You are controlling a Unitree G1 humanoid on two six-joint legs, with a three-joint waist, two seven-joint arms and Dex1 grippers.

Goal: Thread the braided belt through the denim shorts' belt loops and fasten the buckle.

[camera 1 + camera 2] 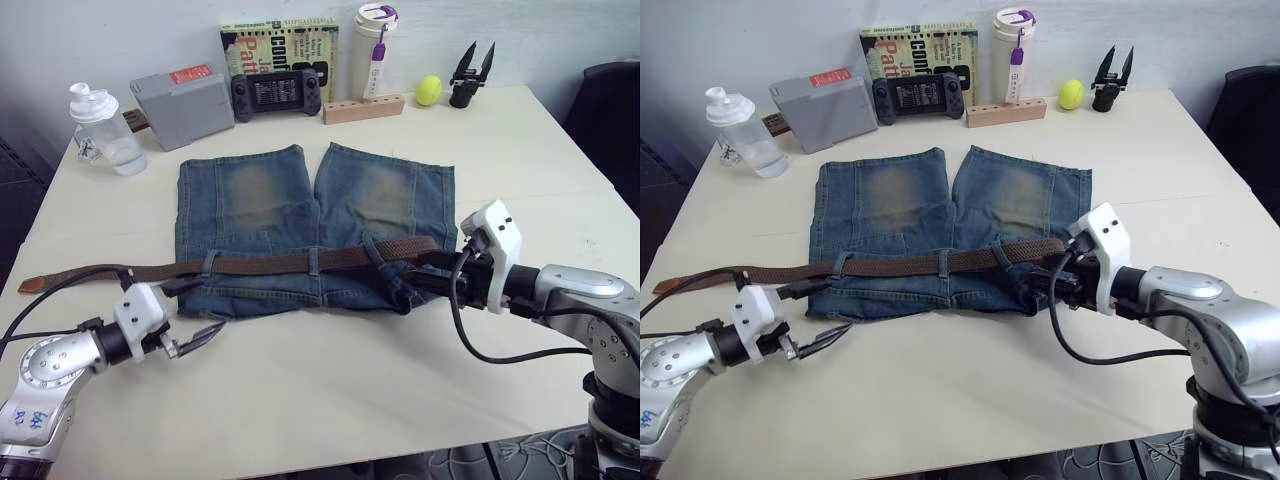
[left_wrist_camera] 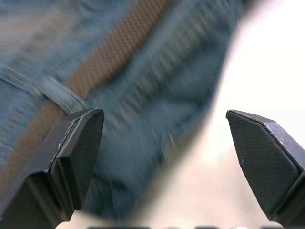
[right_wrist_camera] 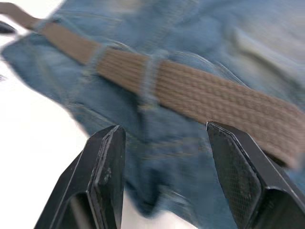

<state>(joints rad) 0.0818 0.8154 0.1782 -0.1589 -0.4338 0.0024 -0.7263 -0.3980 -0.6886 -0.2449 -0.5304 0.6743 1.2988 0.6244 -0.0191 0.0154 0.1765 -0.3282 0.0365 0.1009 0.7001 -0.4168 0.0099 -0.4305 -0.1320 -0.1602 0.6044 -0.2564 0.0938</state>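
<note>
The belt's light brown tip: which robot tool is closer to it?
Left. The left tool sits near the shorts' corner, not far from the tip. The right tool is at the belt's opposite end.

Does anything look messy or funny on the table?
Yes. The belt runs through loops on the shorts, but its long tip end trails far off the robot's left side onto the table, unfastened. Both grippers are open.
</note>
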